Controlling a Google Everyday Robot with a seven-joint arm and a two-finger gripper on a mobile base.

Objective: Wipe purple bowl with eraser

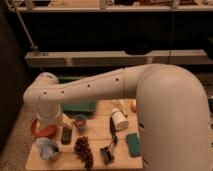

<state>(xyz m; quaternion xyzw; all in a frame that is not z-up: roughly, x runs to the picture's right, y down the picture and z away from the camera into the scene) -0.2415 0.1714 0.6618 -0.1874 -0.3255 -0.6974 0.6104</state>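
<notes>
While the purple bowl (80, 121) sat upright on the wooden table (100, 137), just in front of the green tray (77, 107) at its 12 o'clock, the eraser (66, 135) lay flat on the tabletop at the bowl's 8 o'clock, just beside it; whether the two touched could not be told. At the bowl's 9 o'clock, past the eraser, stood the orange-red bowl (42, 131), partly hidden by the white arm (100, 87), which bent at its elbow and dropped toward that corner of the table. The gripper (51, 124) hung at the arm's lower end, above the orange-red bowl's rim, its jaws spread wide and holding nothing; the eraser lay apart from it. A bunch of dark grapes (84, 150) lay at the purple bowl's 6 o'clock, and a pale blue crumpled item (47, 148) at 7 o'clock. A white container (119, 120) lay at 3 o'clock, a black clip-like tool (107, 153) at 5 o'clock, and a teal sponge (133, 144) at 4 o'clock, well apart.
</notes>
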